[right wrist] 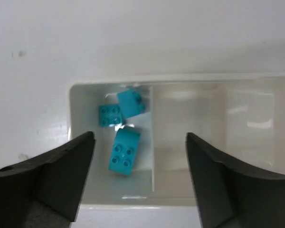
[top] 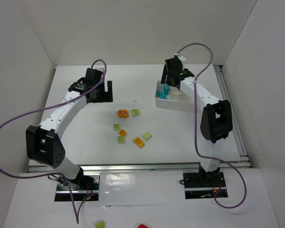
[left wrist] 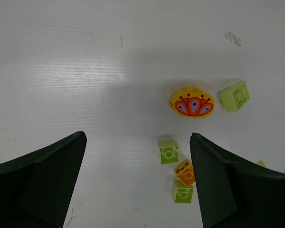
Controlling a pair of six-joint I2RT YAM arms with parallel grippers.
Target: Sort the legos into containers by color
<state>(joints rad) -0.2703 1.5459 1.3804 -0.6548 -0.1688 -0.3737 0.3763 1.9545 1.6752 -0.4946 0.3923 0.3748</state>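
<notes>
At the table's (top: 180, 137) two o'clock, the tray (top: 173, 104) holds three cyan legos (right wrist: 125, 151). Seven orange and green legos (top: 122, 133) lie unsorted mid-table; left gripper (left wrist: 137, 137) and right gripper (right wrist: 138, 137) gape wide, empty.

White all round here: a matte white table (top: 85, 142) boxed in by a plain left wall (top: 19, 71), back wall (top: 147, 28) and right wall (top: 268, 71). The light is soft and even, the shadows faint. Small dark scuffs (top: 135, 100) mark the tabletop (clearer from the left wrist). A metal rail (top: 137, 166) runs along the near edge, and below it a glossy white ledge (top: 147, 187) catches glare.
</notes>
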